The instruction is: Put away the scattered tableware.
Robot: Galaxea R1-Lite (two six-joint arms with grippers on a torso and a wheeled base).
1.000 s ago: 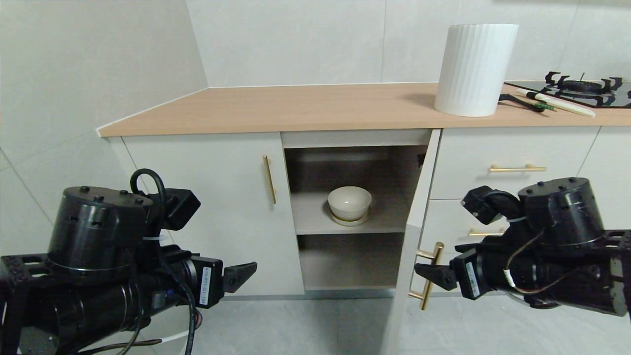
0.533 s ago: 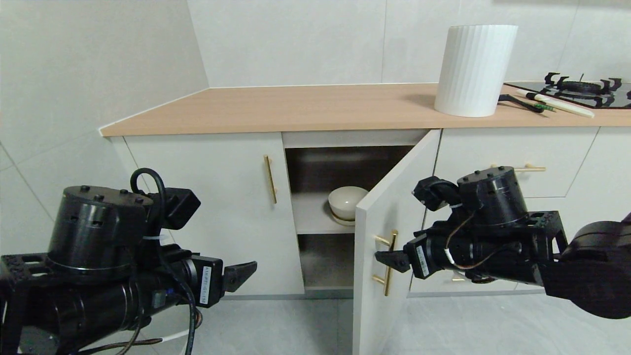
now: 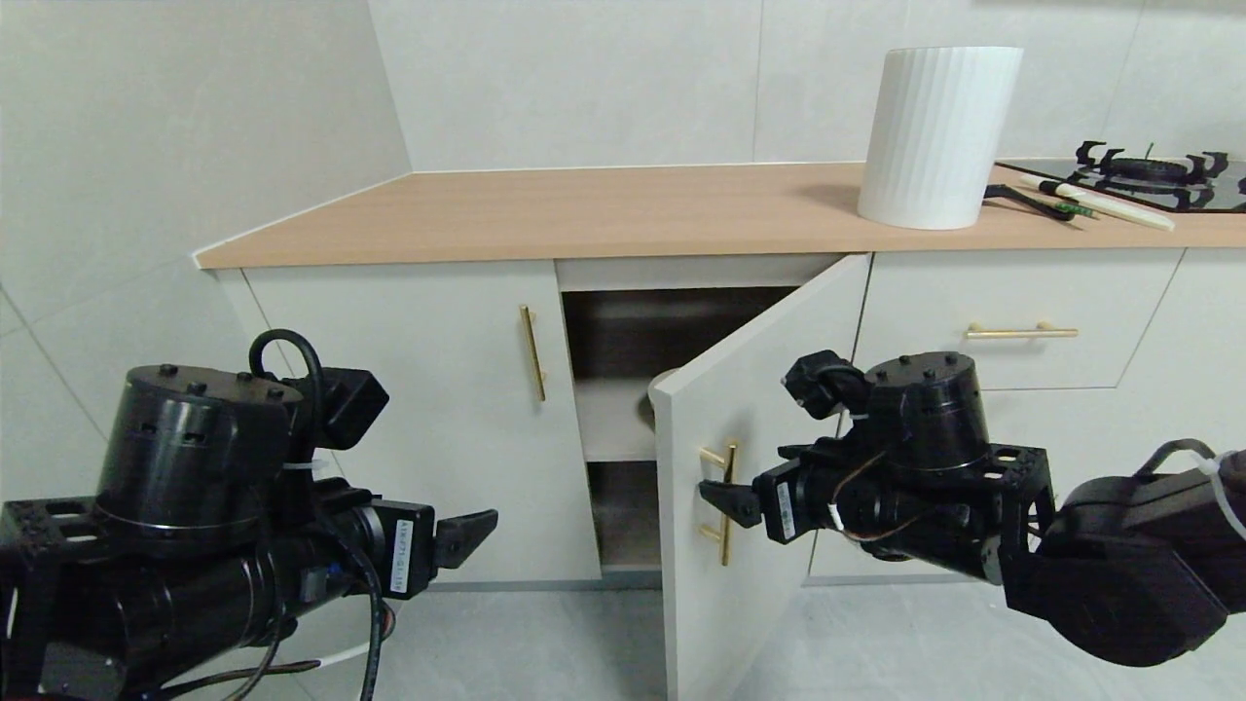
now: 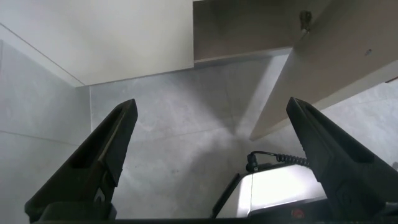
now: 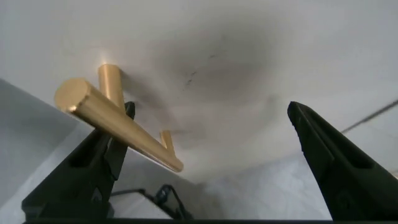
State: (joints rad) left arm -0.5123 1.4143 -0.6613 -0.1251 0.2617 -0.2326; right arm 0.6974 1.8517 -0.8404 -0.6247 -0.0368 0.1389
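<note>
Wooden tabletop (image 3: pixel 604 209): in the head view it runs along the wall, on top of the white cupboards.
White ribbed pot (image 3: pixel 939 136): stands upright on the tabletop, near the stove (image 3: pixel 1149 175).
Thin long tools (image 3: pixel 1090 202): lie flat on the tabletop between the pot and the stove. They are too small to tell what they are.
White open door (image 3: pixel 750 458): stands half open, swung out in front of the cupboard.
Pale bowl (image 3: pixel 664 381): sits inside the cupboard on the upper shelf. Just a little bit of its rim peeks past the free edge of the open door.
Shiny gold handle (image 3: pixel 726 501): stands upright on the front of the open door, near its free edge.
Head view, right gripper (image 3: pixel 720 495): is low in front of the open door, with its tip at the gold handle.
Head view, left gripper (image 3: pixel 472 531): is low on the left, in front of the shut door (image 3: pixel 419 409) and well apart from it.
Left wrist view, left gripper (image 4: pixel 211 102): its two fingers are spread wide with nothing between them. The grey floor (image 4: pixel 180 130) is below, and the bottom of the open door (image 4: pixel 342 62) is farther off.
Right wrist view, right gripper (image 5: pixel 209 112): its fingers are spread wide and face the white front of the open door (image 5: pixel 249 68).
Right wrist view, gold handle (image 5: pixel 118 134): sits between the two fingers, right up against one finger (image 5: pixel 81 180). The other finger is well apart from it, so the handle is not pinched.
</note>
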